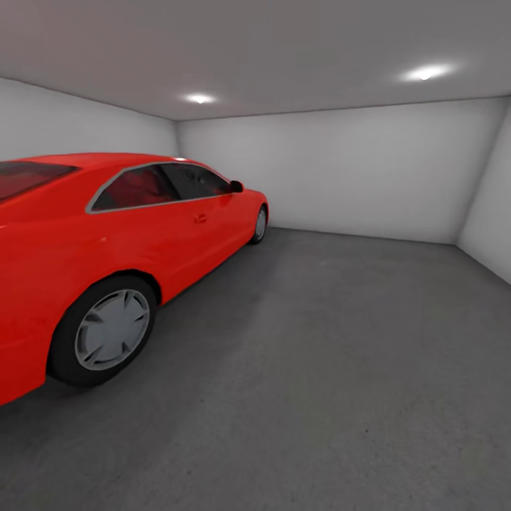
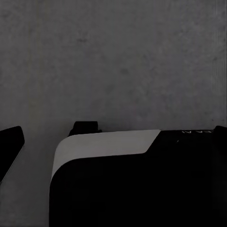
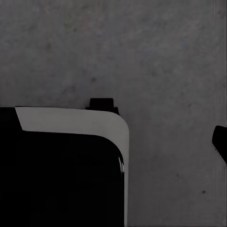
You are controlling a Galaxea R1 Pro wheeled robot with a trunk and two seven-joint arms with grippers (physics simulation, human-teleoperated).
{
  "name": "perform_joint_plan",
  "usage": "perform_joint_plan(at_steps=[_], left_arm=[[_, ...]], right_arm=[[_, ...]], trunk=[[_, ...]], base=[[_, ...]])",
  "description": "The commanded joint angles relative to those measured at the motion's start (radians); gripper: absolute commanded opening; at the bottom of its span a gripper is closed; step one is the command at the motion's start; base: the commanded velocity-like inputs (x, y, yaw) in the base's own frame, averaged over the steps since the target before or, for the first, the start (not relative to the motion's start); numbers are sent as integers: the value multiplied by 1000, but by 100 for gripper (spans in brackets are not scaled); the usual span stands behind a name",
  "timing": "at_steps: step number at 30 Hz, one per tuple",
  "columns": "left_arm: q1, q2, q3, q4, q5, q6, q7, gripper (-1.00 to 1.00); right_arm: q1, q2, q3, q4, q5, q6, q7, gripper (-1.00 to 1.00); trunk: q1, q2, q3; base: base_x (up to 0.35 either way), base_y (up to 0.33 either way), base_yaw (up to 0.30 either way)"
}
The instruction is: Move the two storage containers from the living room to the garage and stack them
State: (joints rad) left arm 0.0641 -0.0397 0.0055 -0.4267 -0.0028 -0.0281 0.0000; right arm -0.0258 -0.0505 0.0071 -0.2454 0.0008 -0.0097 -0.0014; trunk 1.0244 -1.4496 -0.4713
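Note:
I am in the garage, and the two storage containers are out of view. Dark grey concrete floor [image 1: 341,369] stretches ahead to the white walls. In the left wrist view my left gripper [image 2: 118,130] hangs over the floor [image 2: 113,61], a dark finger [image 2: 10,144] at the picture's edge, the jaws wide apart with nothing between them. My right gripper [image 3: 113,120] is likewise open and holds nothing above the floor [image 3: 165,71], with one finger [image 3: 220,142] at the edge.
A red car [image 1: 106,234] fills the left side, its rear wheel [image 1: 110,330] close to me. White walls [image 1: 355,170] close the room at the back and right. My black and white base [image 2: 142,189] [image 3: 61,175] lies under both wrists.

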Motion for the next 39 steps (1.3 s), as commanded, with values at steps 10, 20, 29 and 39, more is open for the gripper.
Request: perform_joint_plan(at_steps=[10, 20, 29, 39], left_arm=[[0, 0, 1, -1, 0, -1, 0, 100], [0, 0, 2, -1, 0, -1, 0, 100], [0, 0, 2, -1, 0, -2, 0, 100], [0, 0, 2, -1, 0, -1, 0, 100]], right_arm=[[0, 0, 1, 0, 1, -1, 0, 100], [0, 0, 1, 0, -1, -1, 1, 100], [0, 0, 1, 0, -2, -1, 1, 100], [0, 0, 1, 0, -2, -1, 1, 100]], trunk=[[1, 0, -2], [1, 0, -2], [1, 0, -2], [1, 0, -2]], base=[[346, 0, 0], [346, 0, -84], [346, 0, -250], [346, 0, -263]])
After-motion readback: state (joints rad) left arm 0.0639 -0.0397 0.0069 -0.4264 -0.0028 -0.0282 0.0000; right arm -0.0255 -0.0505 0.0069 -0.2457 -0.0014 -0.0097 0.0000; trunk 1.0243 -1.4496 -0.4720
